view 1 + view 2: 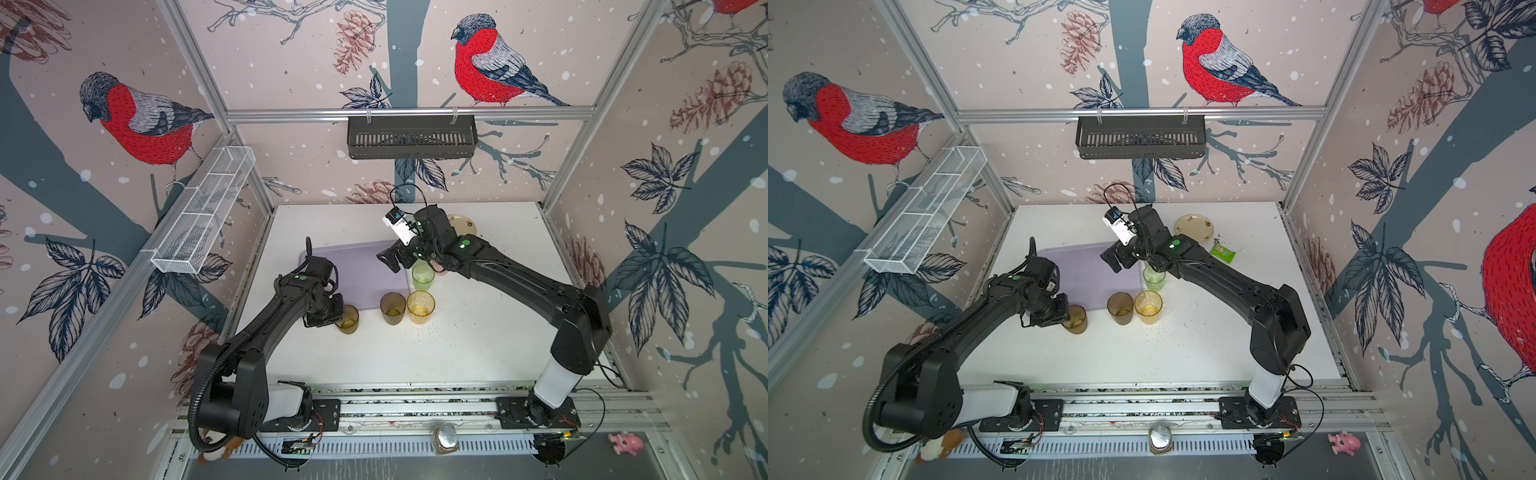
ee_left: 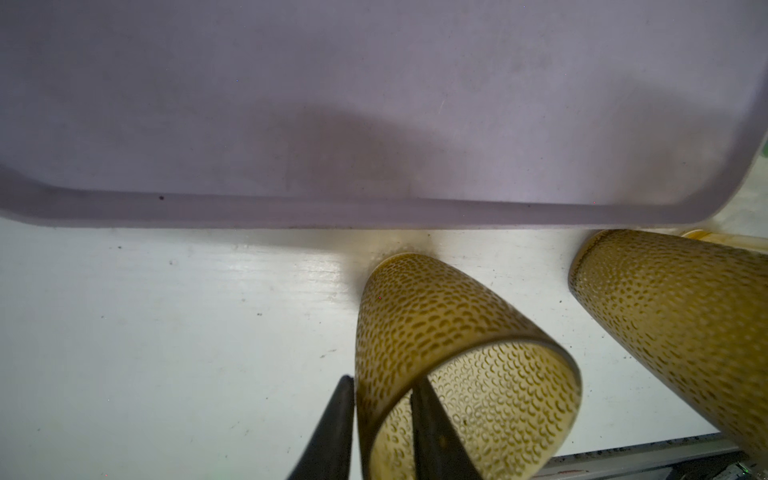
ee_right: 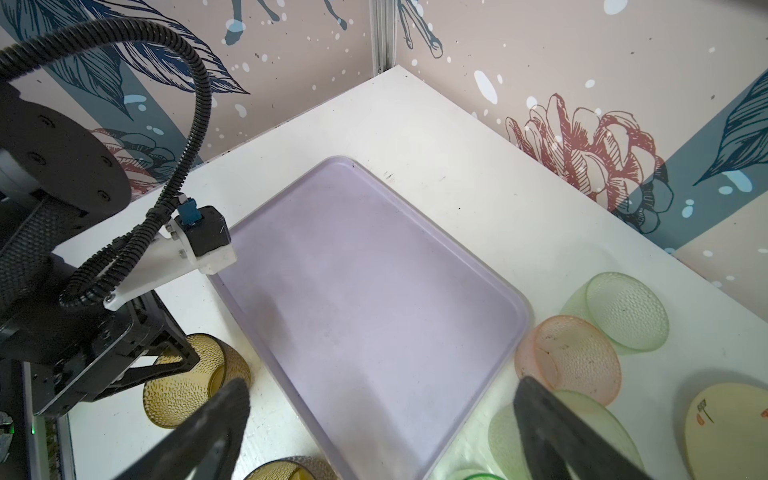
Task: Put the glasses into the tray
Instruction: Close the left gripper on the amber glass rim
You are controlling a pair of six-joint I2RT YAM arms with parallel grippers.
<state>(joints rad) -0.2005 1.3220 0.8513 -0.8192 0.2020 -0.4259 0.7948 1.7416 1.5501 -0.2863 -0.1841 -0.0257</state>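
Tabletop [image 1: 457,357] white, speckled; bullfinch wallpaper [image 1: 291,62] surrounds.

In a top view the right arm [image 1: 519,278] hides most of a pink glass [image 1: 440,271] and part of the plate [image 1: 463,224]. The left wrist view cuts off the tray [image 2: 374,104] and one brown glass [image 2: 685,311].

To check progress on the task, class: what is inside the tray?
Only bare lilac floor shows in the tray, nothing on it. In the right wrist view the left arm's camera covers one corner.
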